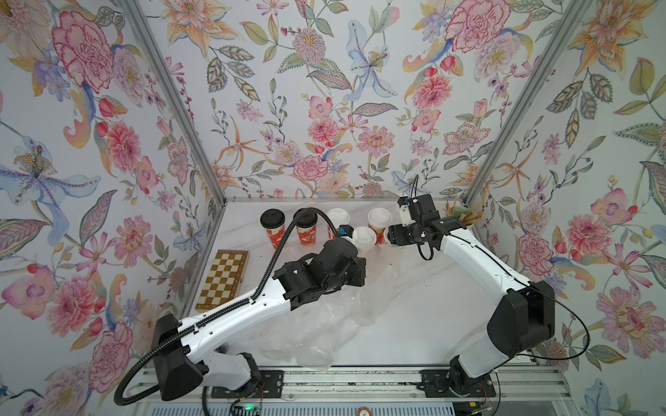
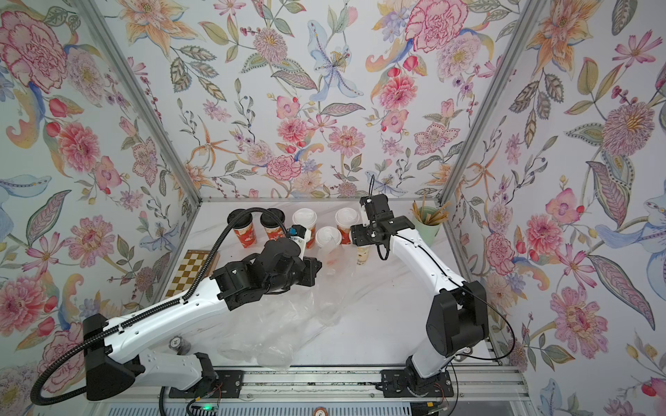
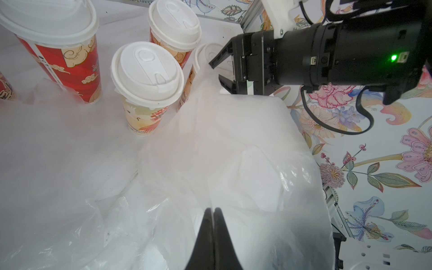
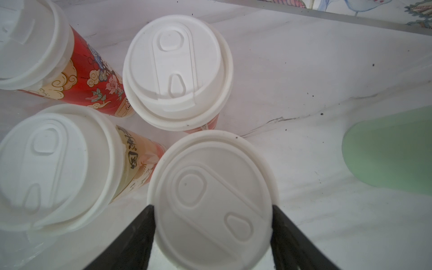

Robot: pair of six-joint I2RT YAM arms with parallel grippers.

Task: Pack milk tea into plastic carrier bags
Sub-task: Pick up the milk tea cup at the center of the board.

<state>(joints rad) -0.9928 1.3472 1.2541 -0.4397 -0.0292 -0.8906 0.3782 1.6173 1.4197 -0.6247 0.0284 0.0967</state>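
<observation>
Left hand (image 3: 213,210): fingers together, pinched on the edge of a carrier bag (image 3: 233,140), with the film held up off the table (image 1: 414,306). The spare bags (image 1: 317,335) lie crumpled near the front.

Right hand (image 4: 213,207): fingers apart, flanking the white lid of a cream cup (image 4: 205,177) right at its rim. No squeeze visible. The cup stands on the table just beside the raised bag. The other cups (image 1: 338,216) stand at the back.

Handling, my guess:
- **Cup:** the paper wall crushes easily and the press-fit lid can pop, so grip the body just under the lid rim with light force and keep it upright. Can't tell if it's full.
- **Bag:** limp and slippery, and the mouth collapses. Hold it by the handle or rim.
</observation>
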